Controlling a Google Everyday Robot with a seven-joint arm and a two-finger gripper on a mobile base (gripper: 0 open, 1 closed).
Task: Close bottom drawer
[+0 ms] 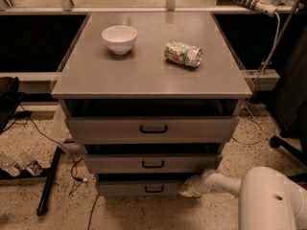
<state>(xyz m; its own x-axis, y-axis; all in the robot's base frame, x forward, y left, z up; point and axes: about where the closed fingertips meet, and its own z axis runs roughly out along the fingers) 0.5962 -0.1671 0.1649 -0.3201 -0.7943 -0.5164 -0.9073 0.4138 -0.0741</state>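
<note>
Claw (pixel 189 188) at bottom drawer (pixel 129 189) front's right end, grip unclear; drawer slightly out.

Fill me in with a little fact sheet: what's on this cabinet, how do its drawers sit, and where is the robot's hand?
cabinet top: bowl on the left, crushed can on the right, apart
top drawer: partly out, dark gap above its front
middle drawer: partly out
bottom drawer: slightly out, thin dark gap above its front
gripper: low down, at the bottom drawer's right end, seemingly touching it
arm: white, entering from lower right
</note>
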